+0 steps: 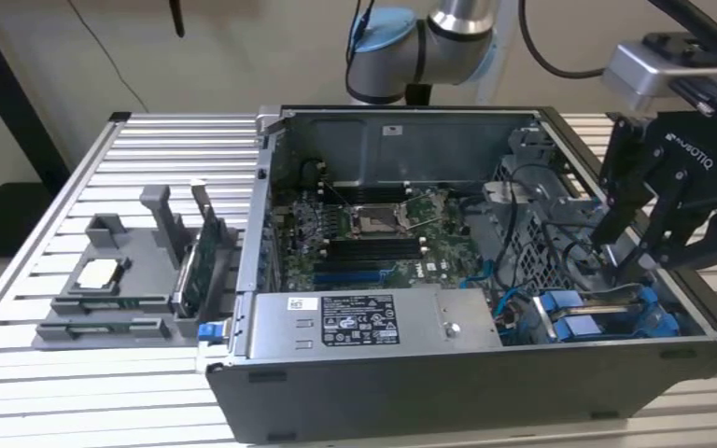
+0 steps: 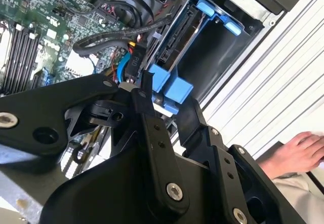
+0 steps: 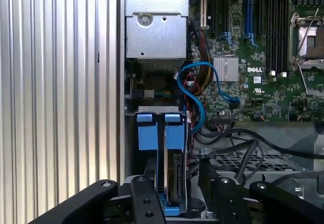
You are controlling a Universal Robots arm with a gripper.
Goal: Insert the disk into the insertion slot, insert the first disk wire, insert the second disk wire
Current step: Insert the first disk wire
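**Jaws** (image 3: 177,169): apart, one on each side of the disk (image 3: 174,183), with a gap showing on one side. They are set to straddle its upper edge.
**Disk:** stands on edge, sunk in the slot (image 3: 152,111), blue tabs uppermost. Judged seated.
**Slot:** at 4 o'clock in the computer case (image 1: 372,121), just beside the case wall. Free room lies upward only.
**Blue cable** (image 3: 195,89): loops loose beside the slot, crowding its inner side.
**Worktop** (image 1: 172,149): carries a parts rack (image 1: 134,271) at 9 o'clock of the case.
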